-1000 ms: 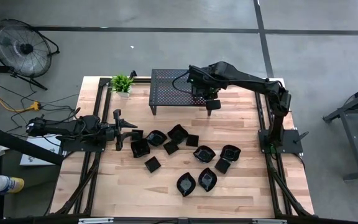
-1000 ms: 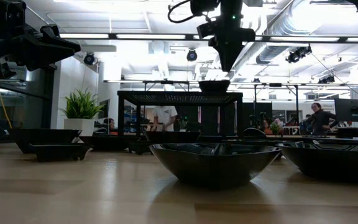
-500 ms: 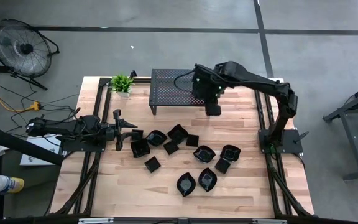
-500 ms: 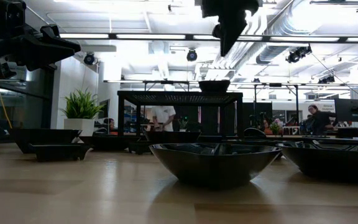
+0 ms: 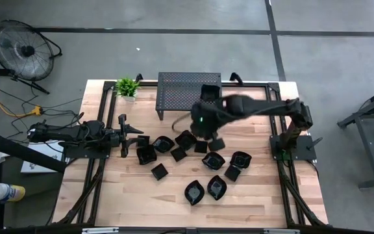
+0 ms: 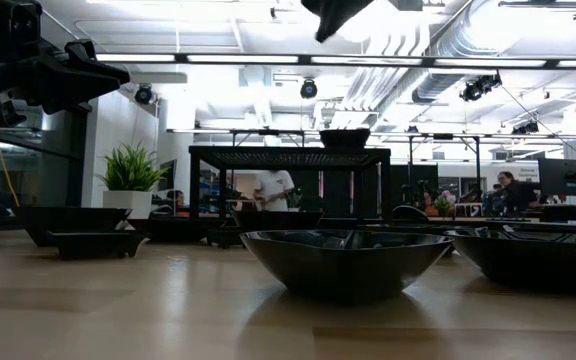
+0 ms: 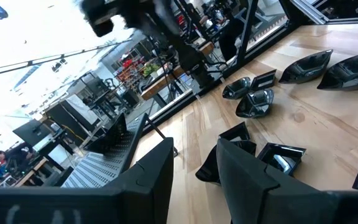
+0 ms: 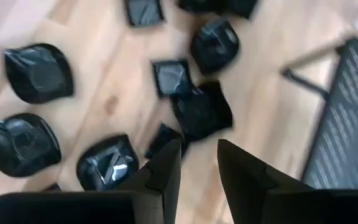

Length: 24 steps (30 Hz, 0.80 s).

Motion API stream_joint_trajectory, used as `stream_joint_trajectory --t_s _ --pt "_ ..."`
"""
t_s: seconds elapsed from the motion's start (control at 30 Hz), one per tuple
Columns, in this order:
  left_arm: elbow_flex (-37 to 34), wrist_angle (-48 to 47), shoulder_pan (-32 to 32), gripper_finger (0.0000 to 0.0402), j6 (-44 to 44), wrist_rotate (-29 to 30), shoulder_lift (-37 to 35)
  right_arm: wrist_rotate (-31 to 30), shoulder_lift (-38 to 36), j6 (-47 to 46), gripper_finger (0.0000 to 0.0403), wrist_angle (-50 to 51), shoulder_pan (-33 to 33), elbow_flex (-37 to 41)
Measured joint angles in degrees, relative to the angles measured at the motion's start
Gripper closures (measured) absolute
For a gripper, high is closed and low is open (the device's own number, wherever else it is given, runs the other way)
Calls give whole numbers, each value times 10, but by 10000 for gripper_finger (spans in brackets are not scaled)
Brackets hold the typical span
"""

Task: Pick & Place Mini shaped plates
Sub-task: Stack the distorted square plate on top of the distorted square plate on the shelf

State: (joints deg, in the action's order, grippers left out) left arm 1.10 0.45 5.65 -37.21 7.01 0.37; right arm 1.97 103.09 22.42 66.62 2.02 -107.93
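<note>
Desk [image 5: 252, 201]: light wooden top with dark frame rails along its left and right edges.

Mini shaped plates [image 5: 214, 187]: glossy black dishes, square, leaf-shaped and roundish, scattered over the middle of the desk from near the left rail across toward the right rail; several touch or overlap. One further plate [image 5: 210, 91] sits on the perforated stand, at its right end. In the low view two bowl-like plates [image 6: 343, 258] fill the foreground, and the one on the stand [image 6: 344, 137] shows on the stand's top.

Perforated stand [image 5: 180, 91]: black metal, on legs, at the desk's far edge, centre.

Small potted plant [image 5: 128, 86]: green, at the far left corner of the desk, just beside the stand.

Right pincer [image 5: 216, 140]: above the middle of the desk, over the far part of the plate cluster; the arm reaches in from the right edge. Its fingers [image 8: 163, 171] stand apart with nothing between them: released, empty.

Left pincer [image 5: 123, 134]: waiting at the left edge of the desk, pointing toward the plates, fingers [image 7: 244, 177] parted with a gap, gripping nothing.

Floor fan [image 5: 21, 47]: on the floor beyond the far left corner.
</note>
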Motion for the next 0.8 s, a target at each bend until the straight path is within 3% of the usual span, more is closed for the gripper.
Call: stream_joint_trajectory --t_s 0.2,0.43,0.8 --pt "0 0 0 282 0 0 0 -9 1 42 302 -103 52 114" --pt "0 0 0 282 0 0 0 -133 2 82 302 -231 75 238" --pt "0 0 0 282 0 0 0 -135 1 139 283 -392 70 349"
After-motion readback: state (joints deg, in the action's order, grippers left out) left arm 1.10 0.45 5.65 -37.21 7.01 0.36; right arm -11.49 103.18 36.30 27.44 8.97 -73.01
